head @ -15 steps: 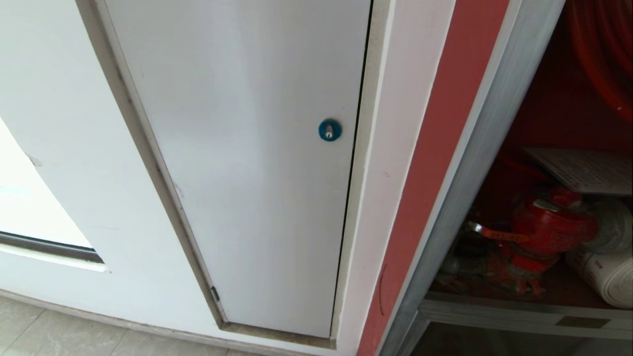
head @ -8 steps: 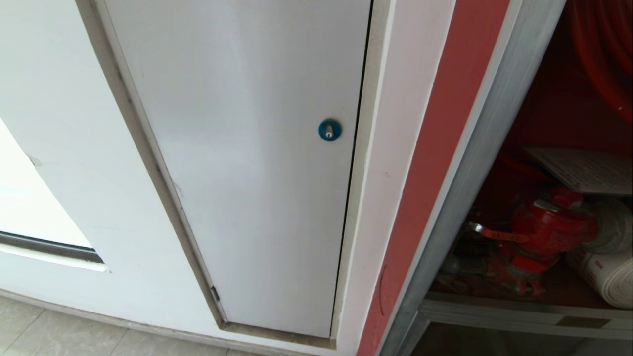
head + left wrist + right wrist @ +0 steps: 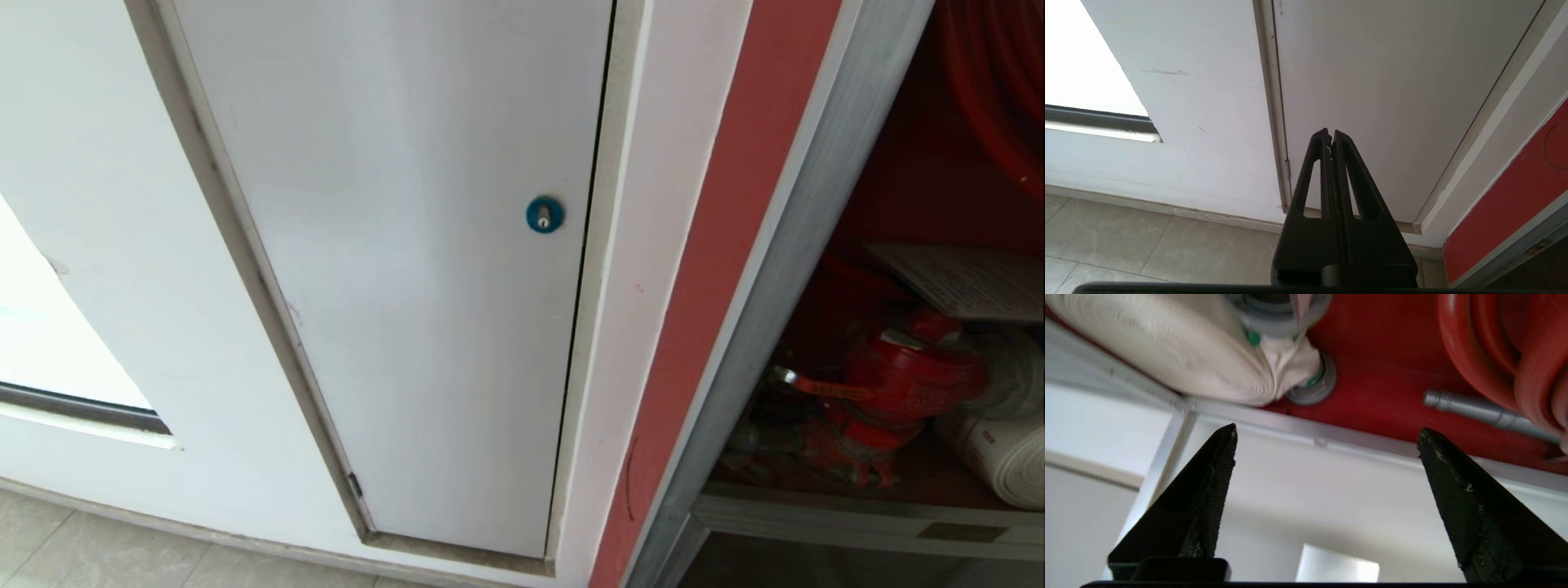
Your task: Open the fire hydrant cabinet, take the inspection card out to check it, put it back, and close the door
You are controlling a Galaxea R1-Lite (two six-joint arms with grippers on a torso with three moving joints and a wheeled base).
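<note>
Filling most of the head view is a plain white matt panel [image 3: 408,286] with a small blue round lock [image 3: 544,214], set in a pale frame; a salmon-red painted strip [image 3: 718,269] runs diagonally beside it. At the right edge stands the open fire hydrant cabinet [image 3: 784,269], its brushed silver aluminium frame enclosing a red interior. In the middle right of the frame, the inspection card [image 3: 967,282], a thin flat grey-white sheet with fine rows of print, lies tilted just above a glossy red valve [image 3: 906,380]. A white woven rolled hose [image 3: 1000,453] sits at the lower right, and red hose coils [image 3: 992,90] fill the upper right. Neither arm shows here.

In the left wrist view, the left gripper [image 3: 1331,139] has its black tapered fingers pressed together, clenched on nothing, pointing at the white panel above grey floor tiles [image 3: 1126,241].

In the right wrist view, the right gripper [image 3: 1327,435] is released, its rough black fingers [image 3: 1208,490] spread wide and empty, in front of the cabinet's silver rail. Beyond lie the ribbed white hose, a grey metal coupling [image 3: 1316,386] and a grey nozzle [image 3: 1474,410].
</note>
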